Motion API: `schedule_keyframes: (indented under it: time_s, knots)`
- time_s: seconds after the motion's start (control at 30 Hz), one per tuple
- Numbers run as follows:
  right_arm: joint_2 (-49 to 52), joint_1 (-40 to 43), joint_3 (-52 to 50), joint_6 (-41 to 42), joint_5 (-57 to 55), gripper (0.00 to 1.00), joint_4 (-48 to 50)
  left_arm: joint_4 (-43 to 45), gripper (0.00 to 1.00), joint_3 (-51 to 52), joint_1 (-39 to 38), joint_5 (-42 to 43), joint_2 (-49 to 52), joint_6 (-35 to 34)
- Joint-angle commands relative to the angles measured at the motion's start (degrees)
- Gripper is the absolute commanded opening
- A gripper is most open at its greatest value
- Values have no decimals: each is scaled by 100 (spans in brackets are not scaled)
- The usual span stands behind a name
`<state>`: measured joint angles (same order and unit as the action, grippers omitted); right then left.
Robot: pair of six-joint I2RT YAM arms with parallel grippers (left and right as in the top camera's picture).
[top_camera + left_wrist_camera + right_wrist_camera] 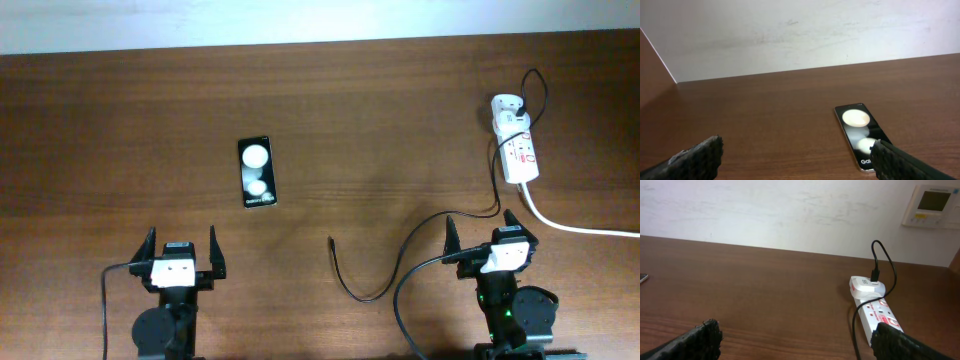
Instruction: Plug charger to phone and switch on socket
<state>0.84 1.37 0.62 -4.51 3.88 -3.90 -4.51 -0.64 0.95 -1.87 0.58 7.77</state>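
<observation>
The left arm's (172, 300) jaws stand wide apart with nothing between them, and so do the right arm's (510, 290); both hang well above the near edge of the tabletop (400, 120), well short of anything they must handle. Just beyond the left fingertips (695, 160) the phone (257, 172) lies flat, lettered end nearest that arm, with bare wood around it. Between the two arms, the charger's plug tip (331, 243) rests loose on the wood. Its thin black cable loops toward the near edge, then runs right and far, past the right arm, up to the white adapter (507, 107) seated at the far end of the socket (522, 152) on the right. The thick white cord (580, 228) trails off right from the socket's near end. The plug is not yet in the phone; whether the socket's switch is on I cannot tell. Most trouble would likely come from that cable. It is thin and lies flat, so a pinch may slip off or take it crooked, leaving the tip turned wrong for the port. The right arm's own thicker black cable (400, 300) curls just beside it, and the jaws could catch the wrong one. Carrying the tip left may use up the slack and drag the socket or tug the adapter loose. The phone is unheld, so a push at its port would probably slide it unless the other jaws brace it. The port itself is too small to see.
</observation>
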Motion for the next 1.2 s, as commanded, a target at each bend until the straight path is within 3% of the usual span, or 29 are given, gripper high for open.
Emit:
schedule_keyframes:
  time_s: [0.0,1.1,1.17]
  knots:
    - [-63,-61,-31,4,-72,99,-39,-31,99,11,35,63,-28,94]
    - [-63,-61,-31,4,-72,99,-42,-33,99,7,35,109,-24,-87]
    - [-63,-61,-31,4,-72,99,-42,-337,99,-199,35,107,9,-87]
